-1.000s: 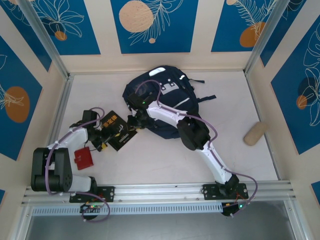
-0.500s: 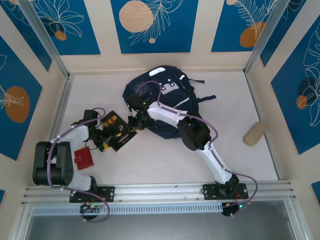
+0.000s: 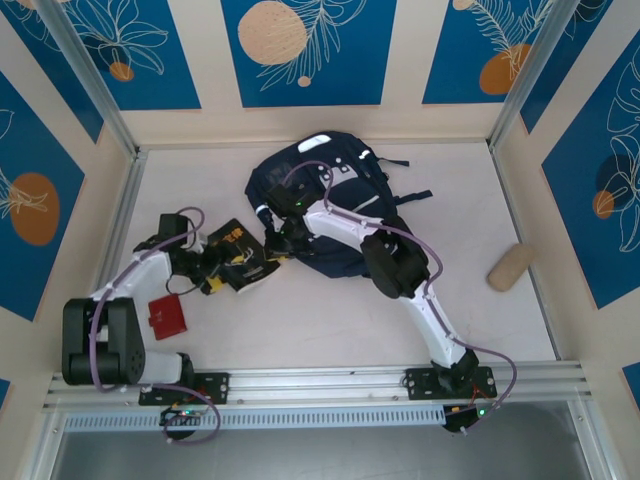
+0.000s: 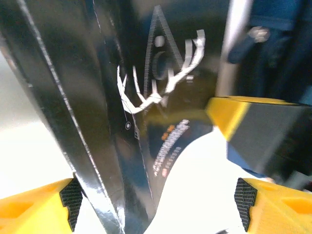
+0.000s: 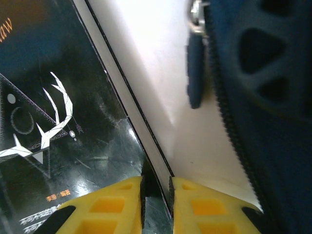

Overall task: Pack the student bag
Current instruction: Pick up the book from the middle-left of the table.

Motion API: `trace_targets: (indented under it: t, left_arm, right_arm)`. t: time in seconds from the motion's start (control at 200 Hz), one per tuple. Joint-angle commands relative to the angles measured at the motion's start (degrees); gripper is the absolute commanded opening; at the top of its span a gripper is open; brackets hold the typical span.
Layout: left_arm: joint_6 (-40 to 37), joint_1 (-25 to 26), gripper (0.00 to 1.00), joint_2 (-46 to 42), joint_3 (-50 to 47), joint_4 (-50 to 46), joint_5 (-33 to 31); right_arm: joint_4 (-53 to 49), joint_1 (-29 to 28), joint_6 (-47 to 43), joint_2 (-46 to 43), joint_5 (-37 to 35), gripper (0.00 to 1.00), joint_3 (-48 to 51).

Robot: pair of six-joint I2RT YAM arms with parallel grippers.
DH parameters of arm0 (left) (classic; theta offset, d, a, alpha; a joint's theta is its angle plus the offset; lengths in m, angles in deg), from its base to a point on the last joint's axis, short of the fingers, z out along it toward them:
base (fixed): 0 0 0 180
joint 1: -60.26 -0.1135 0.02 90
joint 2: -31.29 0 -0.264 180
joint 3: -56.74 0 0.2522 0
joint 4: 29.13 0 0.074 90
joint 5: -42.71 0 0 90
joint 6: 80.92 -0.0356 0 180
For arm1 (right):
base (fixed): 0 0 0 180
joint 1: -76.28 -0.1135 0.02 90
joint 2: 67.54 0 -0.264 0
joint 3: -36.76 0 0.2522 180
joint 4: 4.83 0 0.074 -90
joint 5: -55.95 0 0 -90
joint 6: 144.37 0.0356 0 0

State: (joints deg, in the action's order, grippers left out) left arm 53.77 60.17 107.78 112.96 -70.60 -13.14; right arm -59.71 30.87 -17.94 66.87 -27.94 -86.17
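Observation:
The student bag point(image 3: 335, 190), dark navy with white patches, lies at the back middle of the table. A glossy black book point(image 3: 238, 255) with a white deer drawing lies tilted just left of the bag. My right gripper point(image 3: 272, 245) is shut on the book's right edge; in the right wrist view its yellow fingers point(image 5: 157, 195) pinch the cover and pages, with the bag's zipper point(image 5: 229, 126) alongside. My left gripper point(image 3: 215, 268) stands open at the book's left side. Its pads point(image 4: 73, 197) are wide apart, and the book point(image 4: 122, 97) reaches down beside the left one.
A small red book point(image 3: 166, 317) lies near the left arm's base. A tan cylinder point(image 3: 508, 266) rests at the right side by the wall. Walls close the table on the left, back and right.
My right gripper has closed onto the book's edge and the book has tipped up toward the bag. My left gripper has shifted slightly up along the book.

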Motion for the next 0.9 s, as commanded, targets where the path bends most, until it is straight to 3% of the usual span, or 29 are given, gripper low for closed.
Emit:
trace_targets:
  t: [0.0, 0.26, 0.37, 0.7, 0.895]
  left_arm:
    - [4.4, 0.6, 0.82, -2.2, 1.5, 10.9, 11.7]
    - [10.9, 0.9, 0.77, 0.3, -1.6, 17.3, 12.5]
    - [9.3, 1.0, 0.67, 2.1, -1.2, 13.6, 9.4]
    - [5.9, 1.4, 0.55, 5.1, -0.4, 9.8, 5.5]
    - [2.4, 1.4, 0.28, 5.0, 1.3, 5.6, 2.6]
  right_arm:
    - [-1.0, -1.2, 1.3, -1.5, 6.6, 0.22, 2.3]
    - [-0.4, -1.1, 2.0, -1.7, 7.1, 0.22, 3.3]
    - [-0.4, -1.0, 2.3, -1.8, 6.6, 0.22, 3.8]
    - [-0.4, -0.9, 2.8, -2.5, 5.2, 0.23, 4.4]
    - [0.0, -0.1, 2.7, -5.1, 5.4, 0.29, 4.5]
